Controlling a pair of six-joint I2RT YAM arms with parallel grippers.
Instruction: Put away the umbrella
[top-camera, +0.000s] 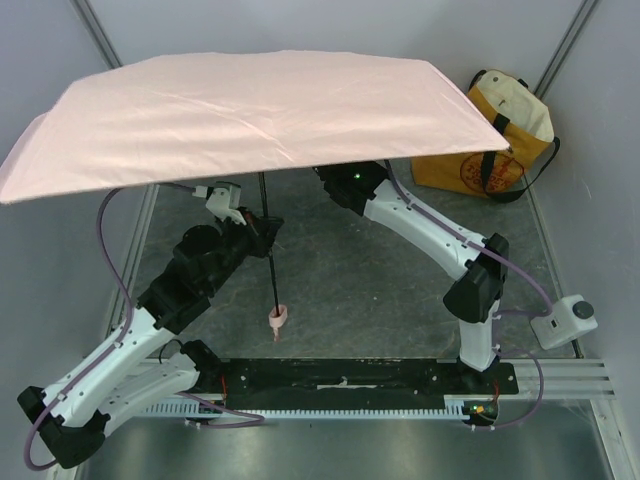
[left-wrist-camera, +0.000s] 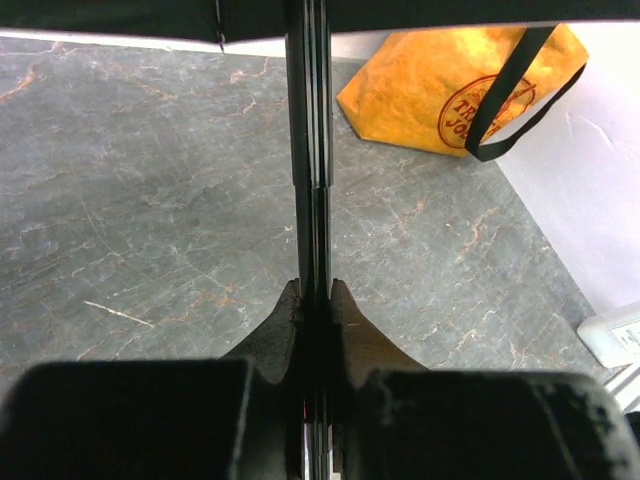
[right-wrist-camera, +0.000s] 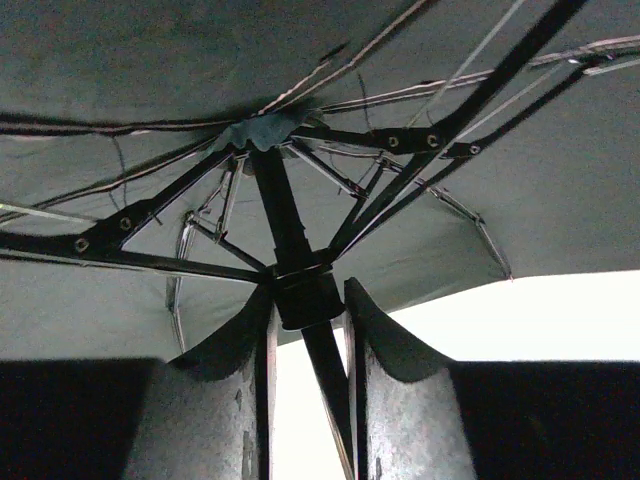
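The umbrella (top-camera: 250, 110) stands open, its pale pink canopy spreading over the back of the table. Below the canopy, its thin black shaft (top-camera: 270, 265) slants down to the small pink handle (top-camera: 278, 320). My left gripper (top-camera: 262, 228) is shut on the shaft (left-wrist-camera: 310, 150), and the left wrist view shows the two fingers (left-wrist-camera: 285, 320) pressed against it. My right gripper (right-wrist-camera: 308, 295) points up under the canopy. Its jaws sit on either side of the black runner (right-wrist-camera: 305, 300), which fills the gap between them. In the top view the canopy hides the right fingertips.
A yellow tote bag (top-camera: 495, 135) with black straps leans at the back right corner, also seen in the left wrist view (left-wrist-camera: 450, 90). A small white box (top-camera: 565, 320) sits at the table's right edge. Grey walls close in on three sides.
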